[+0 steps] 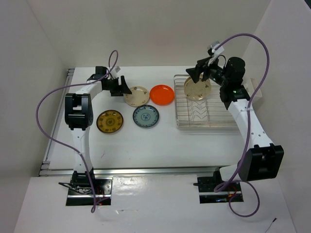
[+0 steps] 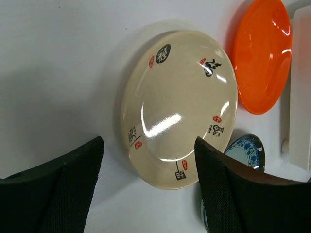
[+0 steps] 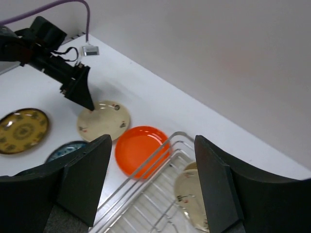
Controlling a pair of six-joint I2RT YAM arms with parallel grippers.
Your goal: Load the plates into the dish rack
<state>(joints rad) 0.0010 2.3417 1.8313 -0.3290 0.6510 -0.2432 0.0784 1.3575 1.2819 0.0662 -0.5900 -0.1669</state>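
A cream plate [image 1: 136, 95] lies flat on the table, and my left gripper [image 1: 121, 88] hangs open just left of it; in the left wrist view the plate [image 2: 180, 109] lies ahead of the open gripper [image 2: 148, 194]. The orange plate [image 1: 162, 94], the blue-grey plate [image 1: 146, 116] and the yellow-brown plate [image 1: 110, 121] lie flat nearby. The silver dish rack [image 1: 214, 115] holds two cream plates [image 1: 197, 90] leaning at its far end. My right gripper [image 1: 201, 73] is open and empty above them; its wrist view shows the rack [image 3: 141, 165] and racked plates [image 3: 194, 201].
White walls close the table at the back and both sides. The orange plate [image 3: 141, 148] lies right against the rack's left rim. A pale block [image 1: 257, 92] stands at the wall right of the rack. A white edge [image 2: 301, 87] shows beyond the orange plate [image 2: 262, 53].
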